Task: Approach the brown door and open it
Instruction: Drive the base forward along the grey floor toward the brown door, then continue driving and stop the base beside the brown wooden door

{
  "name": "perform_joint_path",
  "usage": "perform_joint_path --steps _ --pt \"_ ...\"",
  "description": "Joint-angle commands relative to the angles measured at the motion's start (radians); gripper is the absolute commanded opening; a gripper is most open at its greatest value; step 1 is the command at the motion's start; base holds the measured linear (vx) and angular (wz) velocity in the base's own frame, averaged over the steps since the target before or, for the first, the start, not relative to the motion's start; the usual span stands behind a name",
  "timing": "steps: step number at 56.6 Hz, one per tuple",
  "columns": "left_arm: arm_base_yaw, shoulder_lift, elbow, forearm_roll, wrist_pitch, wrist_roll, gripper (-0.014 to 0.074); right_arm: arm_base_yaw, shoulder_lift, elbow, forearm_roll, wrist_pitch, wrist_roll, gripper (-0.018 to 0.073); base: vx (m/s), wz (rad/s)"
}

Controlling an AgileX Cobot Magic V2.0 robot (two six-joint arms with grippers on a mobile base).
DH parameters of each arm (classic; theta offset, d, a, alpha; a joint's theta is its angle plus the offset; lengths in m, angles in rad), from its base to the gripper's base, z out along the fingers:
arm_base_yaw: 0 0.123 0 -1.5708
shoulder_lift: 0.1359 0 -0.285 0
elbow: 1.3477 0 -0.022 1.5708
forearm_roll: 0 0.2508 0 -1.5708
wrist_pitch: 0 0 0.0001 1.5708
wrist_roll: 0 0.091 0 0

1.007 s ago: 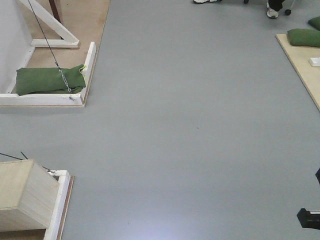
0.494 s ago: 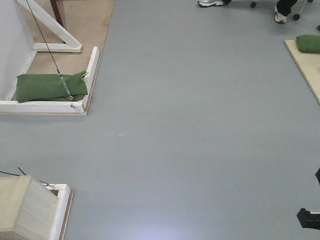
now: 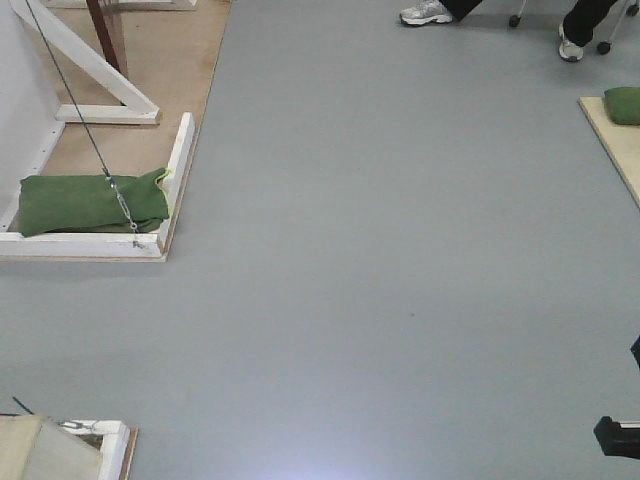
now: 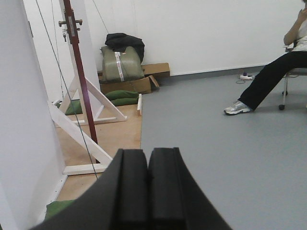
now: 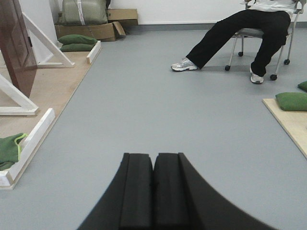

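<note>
The brown door [image 5: 14, 43] stands at the far left in the right wrist view, inside a white braced frame. In the left wrist view it shows edge-on as a thin reddish-brown strip [image 4: 80, 81], with its lever handle [image 4: 70, 22] near the top. In the front view only its foot [image 3: 103, 30] shows at the top left. My left gripper [image 4: 147, 152] is shut and empty, well short of the door. My right gripper [image 5: 153, 155] is shut and empty over the grey floor.
A white wooden base frame [image 3: 172, 180] holds a green sandbag [image 3: 90, 203] and a steel guy wire [image 3: 85, 130]. A pale plywood box [image 3: 30, 450] is at the bottom left. A seated person's legs [image 5: 230, 33] and a plywood platform [image 3: 615, 140] are on the right. Boxes [image 4: 124, 72] stand by the back wall.
The whole floor scene has slid down the front view: the frame and sandbag are nearer, the plywood box has almost left the bottom edge, and the person's shoes show more. Both grippers stay shut.
</note>
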Motion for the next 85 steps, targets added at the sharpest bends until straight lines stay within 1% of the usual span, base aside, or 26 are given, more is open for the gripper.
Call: perform_joint_path --steps 1,35,85 --pt "-0.002 -0.015 -0.016 -0.003 -0.076 -0.008 -0.0003 -0.005 -0.013 0.007 0.0 -0.082 -0.006 0.0 0.29 -0.03" --pt "-0.002 -0.016 -0.016 -0.003 -0.076 -0.008 -0.0003 -0.004 -0.014 0.007 0.0 -0.082 -0.006 0.0 0.34 -0.01" --pt "-0.002 -0.015 -0.016 -0.003 -0.076 -0.008 -0.0003 -0.002 -0.013 0.007 0.0 -0.082 -0.006 0.0 0.43 0.0"
